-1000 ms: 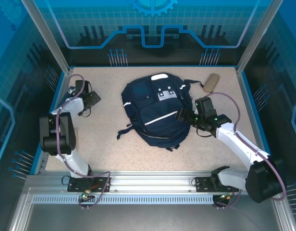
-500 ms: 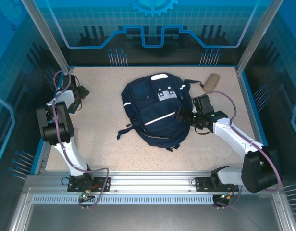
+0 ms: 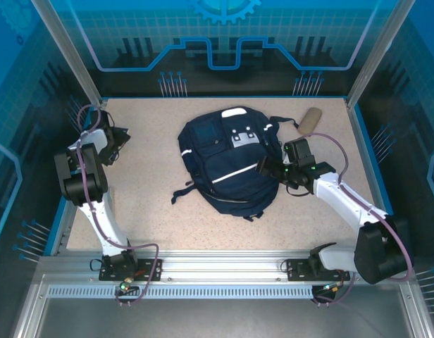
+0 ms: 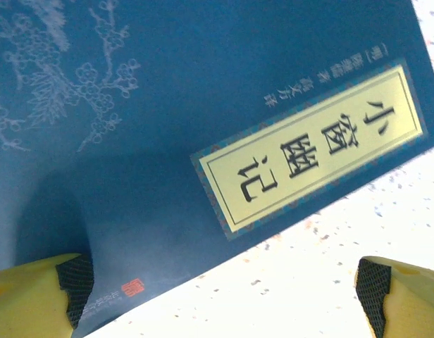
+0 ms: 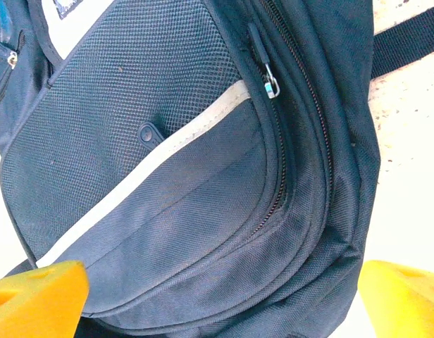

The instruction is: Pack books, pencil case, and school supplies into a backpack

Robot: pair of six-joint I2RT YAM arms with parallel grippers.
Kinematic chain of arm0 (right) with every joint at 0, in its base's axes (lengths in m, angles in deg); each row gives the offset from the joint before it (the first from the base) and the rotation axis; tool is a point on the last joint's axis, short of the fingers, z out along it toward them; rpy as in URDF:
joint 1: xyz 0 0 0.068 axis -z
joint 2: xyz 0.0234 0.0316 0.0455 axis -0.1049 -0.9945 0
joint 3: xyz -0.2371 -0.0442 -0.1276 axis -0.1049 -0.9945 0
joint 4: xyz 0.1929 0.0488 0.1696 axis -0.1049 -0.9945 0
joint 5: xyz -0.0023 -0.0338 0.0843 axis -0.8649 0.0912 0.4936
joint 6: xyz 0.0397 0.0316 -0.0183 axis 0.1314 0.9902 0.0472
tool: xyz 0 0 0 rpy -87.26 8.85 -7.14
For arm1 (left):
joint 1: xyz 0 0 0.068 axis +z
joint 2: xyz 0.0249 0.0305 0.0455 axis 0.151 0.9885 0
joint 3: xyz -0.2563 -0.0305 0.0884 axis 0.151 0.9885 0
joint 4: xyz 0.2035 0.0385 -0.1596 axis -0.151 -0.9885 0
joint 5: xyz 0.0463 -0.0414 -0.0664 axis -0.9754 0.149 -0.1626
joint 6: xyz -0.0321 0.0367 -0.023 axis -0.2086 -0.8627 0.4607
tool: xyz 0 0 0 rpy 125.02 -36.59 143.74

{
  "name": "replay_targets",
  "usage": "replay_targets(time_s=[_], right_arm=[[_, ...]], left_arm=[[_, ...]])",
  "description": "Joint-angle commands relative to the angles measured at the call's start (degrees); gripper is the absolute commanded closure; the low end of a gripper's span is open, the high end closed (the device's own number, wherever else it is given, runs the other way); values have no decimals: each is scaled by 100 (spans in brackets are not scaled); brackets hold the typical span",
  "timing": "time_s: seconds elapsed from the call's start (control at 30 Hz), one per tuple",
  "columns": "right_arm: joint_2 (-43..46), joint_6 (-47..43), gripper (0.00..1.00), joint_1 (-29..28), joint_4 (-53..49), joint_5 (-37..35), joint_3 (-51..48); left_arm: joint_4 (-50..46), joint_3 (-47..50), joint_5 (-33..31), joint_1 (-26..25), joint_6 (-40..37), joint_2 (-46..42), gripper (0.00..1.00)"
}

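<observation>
The large navy-blue fabric backpack (image 3: 227, 165) lay flat in the middle of the speckled beige table (image 3: 160, 218), its white patches toward the far side. Its dark straps (image 3: 180, 192) trailed onto the tabletop at its near left. The small tan-brown soft pencil case (image 3: 310, 120) rested near the far right corner, just beyond the backpack's upper right edge and apart from both arms.

The left gripper (image 3: 117, 141) hung at the table's far left edge, its jaws spread wide and holding nothing. In the left wrist view its 2 yellow fingers (image 4: 34, 296) with black ribbed pads framed a thin navy-blue softcover book (image 4: 132, 141) lying flat on the table. 1 finger sat over the book near its edge and the other over bare tabletop beside it; whether either touched could not be told. The cover bore a pale rectangular title label (image 4: 312, 151) with 4 large black characters and a faint drawing of blossoming branches (image 4: 69, 77).

The right gripper (image 3: 265, 167) was at the backpack's right side, jaws released wide and grasping nothing. In the right wrist view its 2 orange-yellow fingers (image 5: 34, 292) straddled the lower front of the backpack. A thin white stripe (image 5: 146, 165) ran diagonally across the fabric, and a small metal zipper pull (image 5: 271, 81) lay beside the zip track.
</observation>
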Motion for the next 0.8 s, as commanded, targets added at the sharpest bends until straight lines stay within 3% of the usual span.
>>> replay_targets(time_s=[0.0,0.43,0.77], right_arm=[[174,32,1,72,-82,99,151],[439,164,1,58,-29,156,-28],[504,173,2,42,32,227,-130]], left_arm=[[-242,151,1020,-190,-115,111,2],[141,1489,1904,-1358,492,-722,2],[628,3353,1467,-2503,1417,-2254,1]])
